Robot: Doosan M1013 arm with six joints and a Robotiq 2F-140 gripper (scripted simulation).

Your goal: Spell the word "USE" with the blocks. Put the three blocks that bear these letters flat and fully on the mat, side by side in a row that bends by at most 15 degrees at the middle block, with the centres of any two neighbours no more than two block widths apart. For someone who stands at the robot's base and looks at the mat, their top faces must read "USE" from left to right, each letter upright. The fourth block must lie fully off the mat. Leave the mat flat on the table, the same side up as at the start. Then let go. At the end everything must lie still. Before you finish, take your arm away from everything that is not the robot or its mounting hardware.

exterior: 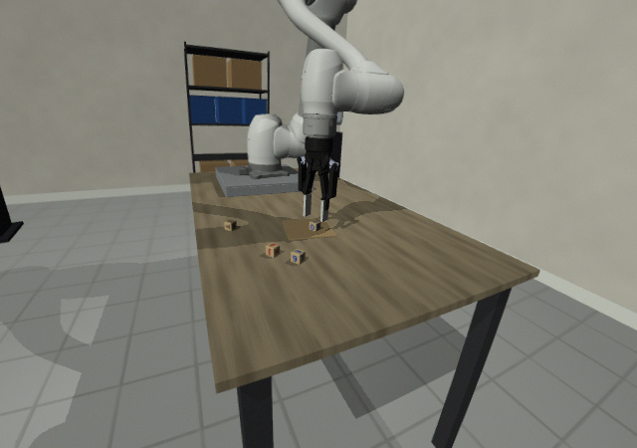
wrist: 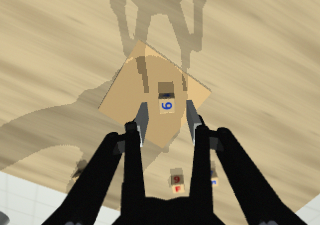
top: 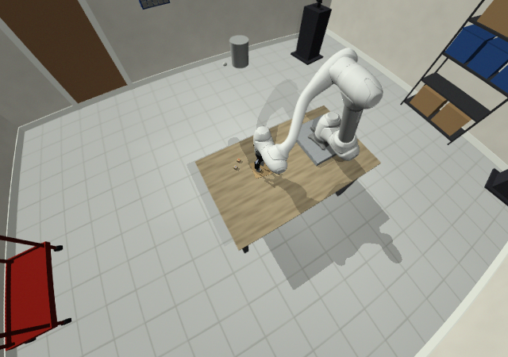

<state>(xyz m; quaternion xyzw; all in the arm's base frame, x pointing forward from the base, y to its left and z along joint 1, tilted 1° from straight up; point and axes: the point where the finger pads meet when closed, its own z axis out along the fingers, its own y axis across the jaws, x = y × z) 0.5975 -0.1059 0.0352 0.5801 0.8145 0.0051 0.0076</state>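
My gripper (top: pixel 257 170) (exterior: pixel 315 217) (wrist: pixel 166 109) is open and empty, its fingers part-way apart just above a block. That block (exterior: pixel 314 225) (wrist: pixel 166 105) sits on the tan mat (exterior: pixel 295 230) (wrist: pixel 120 95); a blue mark like a 6 shows on its brighter face in the wrist view. Three blocks are off the mat: one with red marks (top: pixel 238 159) (exterior: pixel 272 250) (wrist: pixel 177 185), one with blue marks (top: pixel 235 167) (exterior: pixel 298 256) (wrist: pixel 214 179) partly behind a finger in the wrist view, and one with a dark mark (exterior: pixel 230 225). Their letters are not surely readable.
The wooden table (top: pixel 246 217) (exterior: pixel 359 289) carries the mat and blocks. The grey base plate (top: pixel 317 159) (exterior: pixel 257 187) of the arm stands at its far end. The dark-marked block is near the table's left edge in the exterior view. The arm's shadow falls over the mat.
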